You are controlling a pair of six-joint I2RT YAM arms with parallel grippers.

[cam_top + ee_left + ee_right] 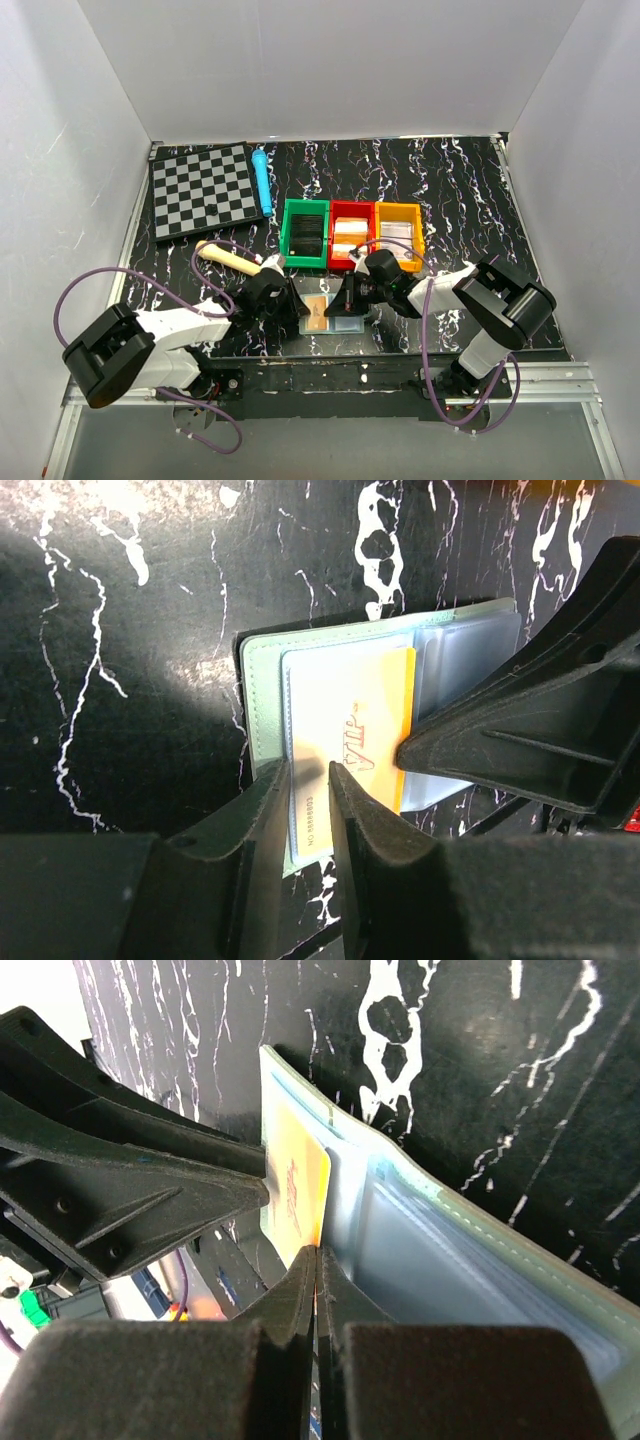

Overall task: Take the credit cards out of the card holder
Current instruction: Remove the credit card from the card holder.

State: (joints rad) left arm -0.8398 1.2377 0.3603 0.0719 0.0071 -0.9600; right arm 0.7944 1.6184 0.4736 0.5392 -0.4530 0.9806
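1. The card holder [345,322] is laid open on the worktop [460,180], just in front of the green bin [286,232]
2. An orange card [375,720] marked VIP is seen on one inner panel
3. The right pincer [317,1260] is clamped on that card's edge
4. The left pincer [308,780] is held slightly apart, astride the holder's edge

Left fingers [258,825] straddle the open card holder [262,680] edge; right fingers [450,742] pinch the orange card [385,695].
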